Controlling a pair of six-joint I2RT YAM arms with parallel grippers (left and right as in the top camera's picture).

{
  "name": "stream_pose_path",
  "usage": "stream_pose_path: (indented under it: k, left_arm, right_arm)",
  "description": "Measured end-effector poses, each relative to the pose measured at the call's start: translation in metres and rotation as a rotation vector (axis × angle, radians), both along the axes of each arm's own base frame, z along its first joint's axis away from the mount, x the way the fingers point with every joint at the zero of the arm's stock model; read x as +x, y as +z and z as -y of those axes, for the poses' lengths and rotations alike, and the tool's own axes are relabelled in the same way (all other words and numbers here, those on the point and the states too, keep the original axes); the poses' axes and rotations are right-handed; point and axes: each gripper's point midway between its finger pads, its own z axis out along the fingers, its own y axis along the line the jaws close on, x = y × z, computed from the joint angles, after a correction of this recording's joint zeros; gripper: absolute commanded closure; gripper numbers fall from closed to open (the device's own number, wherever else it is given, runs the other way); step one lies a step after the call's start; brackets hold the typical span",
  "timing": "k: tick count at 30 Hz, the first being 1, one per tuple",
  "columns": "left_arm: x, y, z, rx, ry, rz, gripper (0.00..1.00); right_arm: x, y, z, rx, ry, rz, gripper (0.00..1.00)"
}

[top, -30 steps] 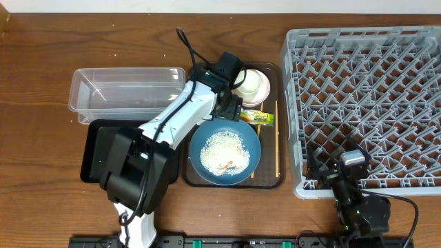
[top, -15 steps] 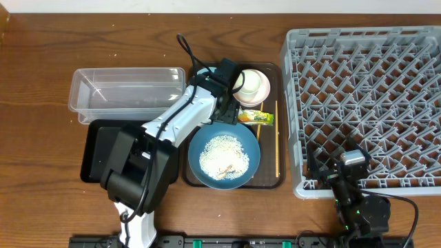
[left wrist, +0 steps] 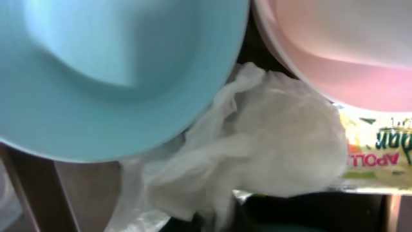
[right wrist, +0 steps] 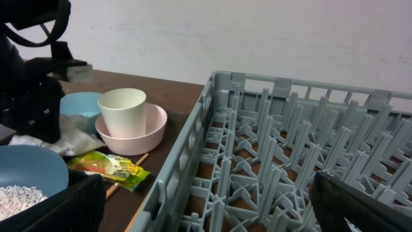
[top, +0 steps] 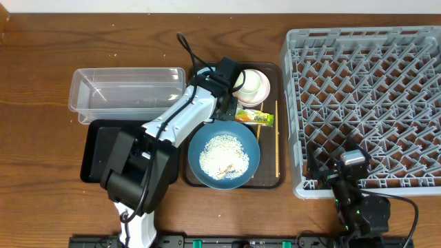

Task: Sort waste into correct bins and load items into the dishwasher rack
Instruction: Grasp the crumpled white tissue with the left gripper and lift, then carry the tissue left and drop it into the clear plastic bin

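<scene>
Left gripper (top: 224, 105) pinches crumpled napkin (left wrist: 257, 154) on brown tray (top: 265, 178)

Its jaws are pressed together on the white paper between the light-blue bowl (left wrist: 116, 71) and pink bowl (left wrist: 341, 45), upper centre of the overhead frame. The right gripper (top: 346, 164) stands spread wide at lower right, by the rack (top: 365, 83).

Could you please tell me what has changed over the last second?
The left gripper edged lower and closed, apparently on the napkin. The right gripper stayed open at the rack. The cup and chopsticks kept their places.
</scene>
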Motion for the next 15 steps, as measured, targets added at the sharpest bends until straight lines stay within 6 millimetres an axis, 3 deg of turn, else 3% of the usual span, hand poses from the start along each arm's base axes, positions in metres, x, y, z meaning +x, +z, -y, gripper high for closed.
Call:
stream_pose_path:
  k: [5, 11, 15]
  left_arm:
    - [0.0, 0.03, 0.0, -0.028, 0.0, 0.051, 0.94]
    - [-0.004, 0.126, -0.003, -0.134, 0.002, 0.247, 0.94]
    - [-0.008, 0.182, -0.024, -0.158, 0.043, 0.387, 0.94]
  right_arm:
    - [0.0, 0.0, 0.0, 0.0, 0.0, 0.0, 0.01]
    - [0.0, 0.0, 0.0, 0.0, 0.0, 0.0, 0.01]
    - [0.0, 0.0, 0.0, 0.0, 0.0, 0.0, 0.01]
